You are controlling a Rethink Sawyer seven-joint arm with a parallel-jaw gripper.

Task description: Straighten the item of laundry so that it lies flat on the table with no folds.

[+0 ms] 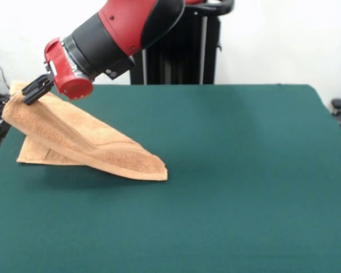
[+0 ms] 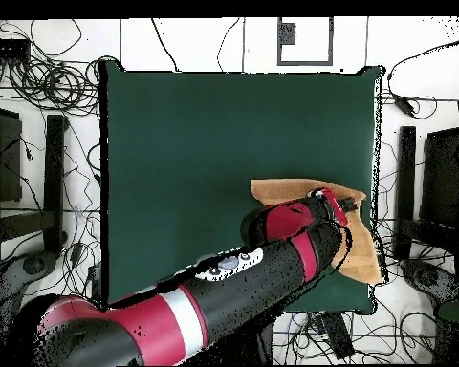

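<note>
From the front I see one towel (image 1: 85, 142) near the desk's (image 1: 227, 187) left edge, its long axis running from the raised far-left corner down to a near-right tip that rests on the cloth. My gripper (image 1: 35, 91) pinches that raised corner, and the towel hangs from it doubled over. Open green desk stretches to the right and toward the camera. From overhead I see the same single towel (image 2: 362, 244) against the desk's (image 2: 224, 143) right edge, partly hidden under the arm, with the gripper (image 2: 346, 204) above it.

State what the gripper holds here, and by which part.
The gripper holds the towel by an upper corner, lifted off the table.
</note>
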